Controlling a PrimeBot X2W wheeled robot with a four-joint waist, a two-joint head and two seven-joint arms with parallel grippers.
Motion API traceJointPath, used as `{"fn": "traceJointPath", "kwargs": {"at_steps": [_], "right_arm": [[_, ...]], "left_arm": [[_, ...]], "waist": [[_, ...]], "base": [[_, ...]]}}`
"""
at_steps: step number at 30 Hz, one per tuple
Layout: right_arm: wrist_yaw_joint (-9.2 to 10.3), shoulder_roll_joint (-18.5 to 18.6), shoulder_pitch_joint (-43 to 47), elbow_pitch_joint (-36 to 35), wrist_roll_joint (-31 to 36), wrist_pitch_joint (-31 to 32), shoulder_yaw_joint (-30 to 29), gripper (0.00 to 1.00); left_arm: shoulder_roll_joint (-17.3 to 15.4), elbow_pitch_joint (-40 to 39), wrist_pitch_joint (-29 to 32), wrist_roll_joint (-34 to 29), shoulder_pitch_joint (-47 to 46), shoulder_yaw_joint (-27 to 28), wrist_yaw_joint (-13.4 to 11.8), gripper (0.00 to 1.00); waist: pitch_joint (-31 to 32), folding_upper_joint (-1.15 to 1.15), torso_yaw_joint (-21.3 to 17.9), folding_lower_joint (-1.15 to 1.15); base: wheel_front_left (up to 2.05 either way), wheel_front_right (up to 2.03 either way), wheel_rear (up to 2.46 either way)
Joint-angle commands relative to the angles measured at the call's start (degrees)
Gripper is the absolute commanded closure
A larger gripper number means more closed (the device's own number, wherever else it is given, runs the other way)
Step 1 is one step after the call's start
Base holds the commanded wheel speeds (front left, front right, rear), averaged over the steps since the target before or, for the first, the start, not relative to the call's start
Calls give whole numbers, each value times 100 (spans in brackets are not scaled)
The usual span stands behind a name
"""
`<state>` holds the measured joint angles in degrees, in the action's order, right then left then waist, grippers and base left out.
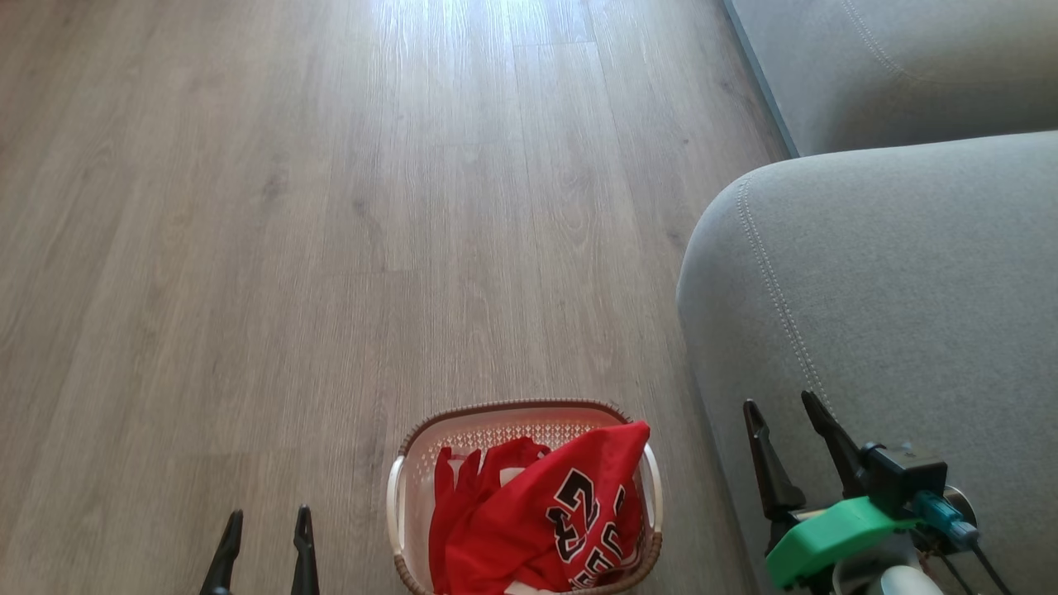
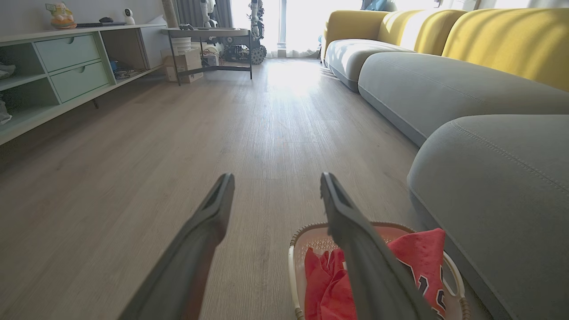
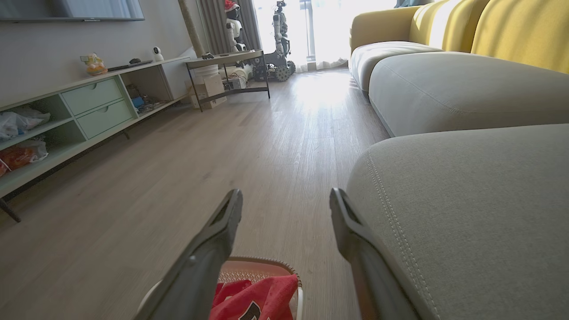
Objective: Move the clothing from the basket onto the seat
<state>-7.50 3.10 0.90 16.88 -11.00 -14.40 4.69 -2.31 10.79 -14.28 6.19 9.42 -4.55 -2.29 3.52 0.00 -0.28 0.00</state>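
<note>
- Head view: the basket [image 1: 417,487] is sitting on the wooden floor [image 1: 331,207] near the bottom edge, just beside the front of the seat [image 1: 893,273].
- The clothing [image 1: 496,529] is lying bunched inside the basket — the jersey [image 1: 595,471] with black-and-white numerals is draping over the right side, one corner poking up above the rim next to the seat.
- The left gripper [image 1: 270,514] is hovering over the floor to the left of the basket, its two dark fingers [image 1: 305,549] standing apart and gripping nothing.
- The right gripper [image 1: 779,401] is hanging over the seat's front edge, to the right of the basket — fingers spread wide, nothing between them.
- In both wrist views the fingers are pointing down the room, with the basket and red cloth showing beneath them.
</note>
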Motion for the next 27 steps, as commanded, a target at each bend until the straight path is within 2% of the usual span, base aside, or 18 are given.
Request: {"fn": "traceJointPath", "kwargs": {"at_steps": [1,21,27], "right_arm": [[1,-23,-144,-166,48,-60,113,0],[1,-23,-181,-192,62,-60,46,0],[1,-23,-247,-389,150,-60,-85,0]], "left_arm": [[-57,-133,-72,4,-148,179,-8,0],[-57,-173,-72,19,-169,89,-21,0],[-78,-94,-72,-55,-301,0,55,0]], "waist": [[-1,0,-1,0],[-131,0,5,0],[-309,0,4,0]], "base": [[0,0,0],[0,0,0],[0,0,0]]}}
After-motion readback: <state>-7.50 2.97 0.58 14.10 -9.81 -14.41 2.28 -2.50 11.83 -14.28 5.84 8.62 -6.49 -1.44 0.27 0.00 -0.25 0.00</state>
